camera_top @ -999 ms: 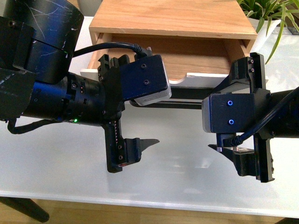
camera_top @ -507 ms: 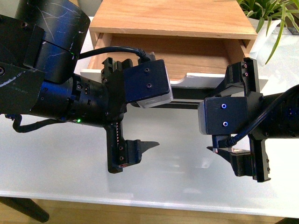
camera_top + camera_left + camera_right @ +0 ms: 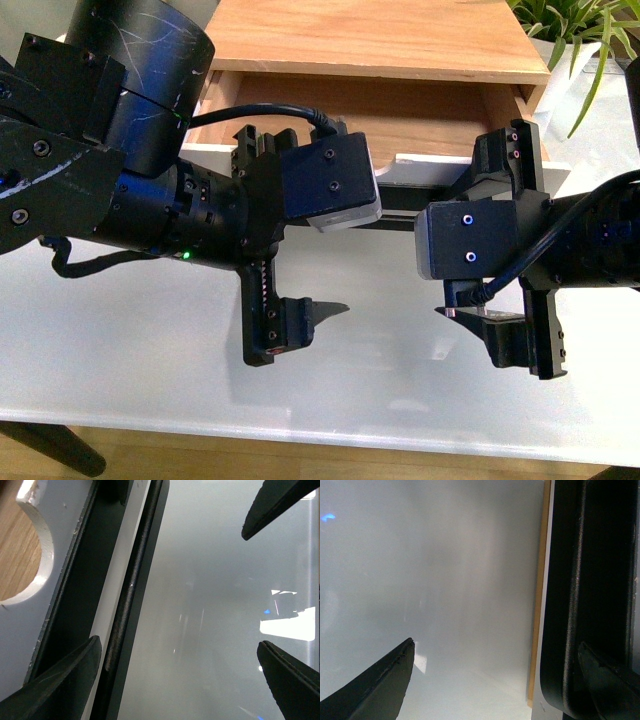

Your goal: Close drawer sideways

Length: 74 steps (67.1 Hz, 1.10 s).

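Observation:
The drawer [image 3: 430, 168] stands pulled out of the wooden cabinet [image 3: 360, 35]; it has a white front with a top notch and light wood inside. Its black bar handle [image 3: 400, 203] runs along the front, partly hidden by both wrists. My left gripper [image 3: 320, 225] is open in front of the handle's left part, one finger [image 3: 65, 680] lying over the white front [image 3: 45, 580] beside the handle [image 3: 132, 590]. My right gripper [image 3: 465, 235] is open at the right part, one finger [image 3: 610, 685] over the handle [image 3: 575, 605]. Neither holds anything.
The cabinet sits at the back of a white table [image 3: 130, 340], whose front edge runs close below the grippers. A green plant [image 3: 580, 30] in a white pot stands at the back right, beside the cabinet.
Both arms have shifted toward the middle: the left gripper to the right, the right gripper to the left. The drawer looks unmoved.

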Tool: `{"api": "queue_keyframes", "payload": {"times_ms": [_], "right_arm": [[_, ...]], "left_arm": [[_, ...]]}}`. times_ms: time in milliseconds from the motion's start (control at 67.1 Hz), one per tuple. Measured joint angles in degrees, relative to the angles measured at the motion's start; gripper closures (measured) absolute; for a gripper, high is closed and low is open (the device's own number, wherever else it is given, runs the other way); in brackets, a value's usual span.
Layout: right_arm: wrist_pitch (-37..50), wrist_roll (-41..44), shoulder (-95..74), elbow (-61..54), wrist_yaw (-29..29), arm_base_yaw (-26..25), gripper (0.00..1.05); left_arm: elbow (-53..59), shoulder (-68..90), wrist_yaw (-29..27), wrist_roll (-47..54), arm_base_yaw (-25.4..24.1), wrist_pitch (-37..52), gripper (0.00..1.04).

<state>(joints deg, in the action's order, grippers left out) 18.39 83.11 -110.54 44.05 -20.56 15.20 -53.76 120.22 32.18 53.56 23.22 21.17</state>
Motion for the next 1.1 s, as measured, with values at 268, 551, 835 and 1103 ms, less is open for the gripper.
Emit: {"api": "queue_keyframes", "payload": {"times_ms": [268,551,835,1103], "right_arm": [[-0.28,-0.44,-1.11,1.16,-0.63,0.02,0.09],[-0.81,-0.85,-2.03,4.22,-1.14,-2.47,0.09],[-0.96,-0.98,-3.34,6.12,-1.84,-3.58,0.09],[-1.07,-0.98,-5.35,8.48,-2.58,-3.63,0.09]], "left_arm": [[-1.2,0.83,0.5,-1.42,0.02,-0.35,0.09],[-4.02,1.62,0.61,-1.77,-0.17,-0.96,0.09],[-7.06,3.67,0.59,-2.4,-0.17,-1.53,0.09],[-11.72,6.56,0.68,-2.45,-0.17,-4.11,0.09]]}}
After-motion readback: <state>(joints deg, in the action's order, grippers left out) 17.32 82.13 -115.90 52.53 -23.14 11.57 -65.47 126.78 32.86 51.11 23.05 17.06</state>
